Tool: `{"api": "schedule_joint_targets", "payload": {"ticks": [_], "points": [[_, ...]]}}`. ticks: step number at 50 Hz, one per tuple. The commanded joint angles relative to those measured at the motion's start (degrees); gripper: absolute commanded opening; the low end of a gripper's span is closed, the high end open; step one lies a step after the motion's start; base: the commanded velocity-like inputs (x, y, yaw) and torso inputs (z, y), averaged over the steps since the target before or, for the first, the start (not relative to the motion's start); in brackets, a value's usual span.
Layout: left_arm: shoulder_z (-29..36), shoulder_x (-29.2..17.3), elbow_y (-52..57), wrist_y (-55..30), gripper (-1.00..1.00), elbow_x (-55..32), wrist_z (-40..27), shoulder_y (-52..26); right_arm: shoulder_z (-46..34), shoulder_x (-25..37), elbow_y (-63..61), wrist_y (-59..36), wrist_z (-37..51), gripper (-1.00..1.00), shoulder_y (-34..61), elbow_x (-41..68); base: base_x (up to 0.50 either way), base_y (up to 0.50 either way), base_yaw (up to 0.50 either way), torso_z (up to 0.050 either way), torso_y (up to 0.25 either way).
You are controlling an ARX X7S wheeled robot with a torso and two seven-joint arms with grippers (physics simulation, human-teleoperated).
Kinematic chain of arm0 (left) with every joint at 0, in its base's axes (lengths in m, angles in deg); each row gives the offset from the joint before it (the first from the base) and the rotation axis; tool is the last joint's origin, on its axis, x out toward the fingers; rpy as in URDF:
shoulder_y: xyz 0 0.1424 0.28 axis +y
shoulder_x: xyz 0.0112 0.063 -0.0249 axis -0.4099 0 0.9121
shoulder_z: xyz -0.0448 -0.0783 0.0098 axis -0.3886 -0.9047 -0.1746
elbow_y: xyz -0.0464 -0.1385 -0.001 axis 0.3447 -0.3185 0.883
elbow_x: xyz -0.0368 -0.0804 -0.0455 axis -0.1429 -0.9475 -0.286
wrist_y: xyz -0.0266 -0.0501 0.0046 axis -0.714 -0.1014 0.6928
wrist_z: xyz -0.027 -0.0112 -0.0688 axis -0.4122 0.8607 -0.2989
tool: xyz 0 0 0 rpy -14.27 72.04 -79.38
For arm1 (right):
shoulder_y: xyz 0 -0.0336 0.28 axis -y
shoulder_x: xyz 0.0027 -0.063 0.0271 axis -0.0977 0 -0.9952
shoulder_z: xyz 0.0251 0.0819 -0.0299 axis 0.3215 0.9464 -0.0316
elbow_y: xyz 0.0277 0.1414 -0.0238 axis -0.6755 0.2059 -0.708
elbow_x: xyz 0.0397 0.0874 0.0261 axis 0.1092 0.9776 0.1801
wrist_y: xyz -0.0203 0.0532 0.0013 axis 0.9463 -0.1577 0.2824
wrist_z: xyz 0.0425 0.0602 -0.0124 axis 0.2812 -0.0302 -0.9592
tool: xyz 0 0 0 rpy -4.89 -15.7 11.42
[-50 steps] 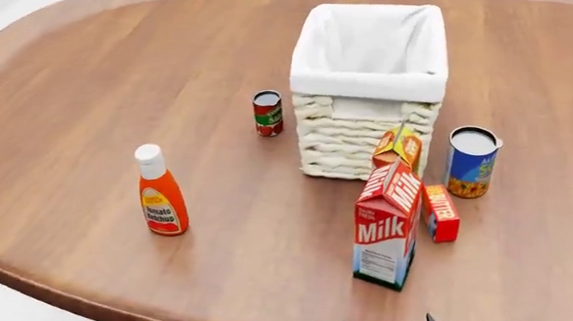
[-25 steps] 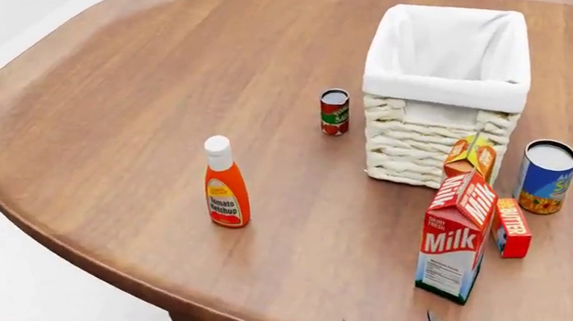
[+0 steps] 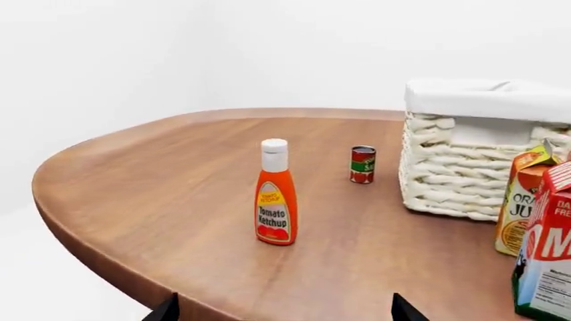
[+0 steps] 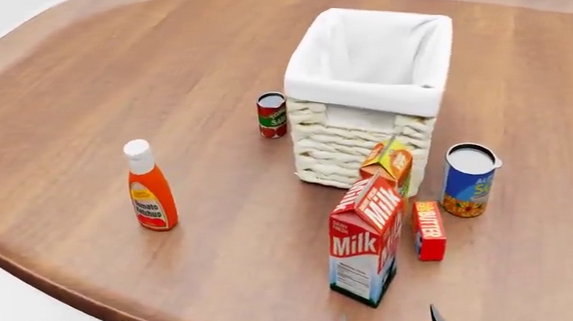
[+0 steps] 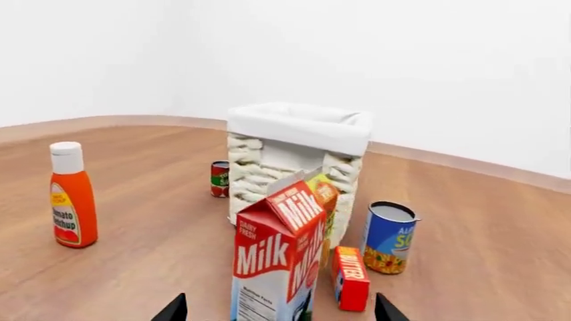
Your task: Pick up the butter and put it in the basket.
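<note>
The butter (image 4: 430, 230) stands on edge on the desk (image 4: 83, 91), just beside the milk carton (image 4: 365, 241) on its right and in front of the blue can (image 4: 469, 180), near the basket (image 4: 368, 96) but not in it. Compared with half a second ago the head view has swung back, so the basket and butter sit nearer the middle again; the things themselves have not shifted. Only dark tips of each tool show at the frame edges, spread apart and empty. The reach, I judge, has not begun.
</note>
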Motion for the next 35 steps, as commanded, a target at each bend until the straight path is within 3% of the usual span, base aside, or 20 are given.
{"api": "schedule_joint_targets", "payload": {"ticks": [1,28,30,33,35], "points": [[0.44,-0.50,0.55,-0.18,1.00,-0.59,-0.45,0.01,-0.42,0.44,-0.36,-0.11,0.29,1.00,-0.02,0.74,0.17,-0.47,0.00,0.000,0.000],[1.23,-1.51,1.50,-0.50,1.00,-1.77,-1.40,-0.12,-1.76,1.48,-1.90,-0.03,1.84,1.00,0.03,0.31,0.17,-0.47,0.00,0.000,0.000],[0.57,-2.02,4.27,-3.21,1.00,-3.19,-1.51,-0.52,-1.73,1.58,-1.79,0.16,1.78,1.00,-0.01,0.60,0.00,0.00,0.00,0.000,0.000],[-3.02,-4.78,15.71,-15.96,1.00,-7.16,-4.09,-6.05,-1.82,1.85,-2.74,-0.99,1.87,1.00,-0.07,0.66,0.00,0.00,0.00,0.000,0.000],[-8.07,-6.52,23.60,-27.02,1.00,-14.28,-6.11,-11.90,-1.86,2.02,-2.89,-1.12,2.19,1.00,-0.32,0.38,0.08,0.03,0.00,0.000,0.000]]}}
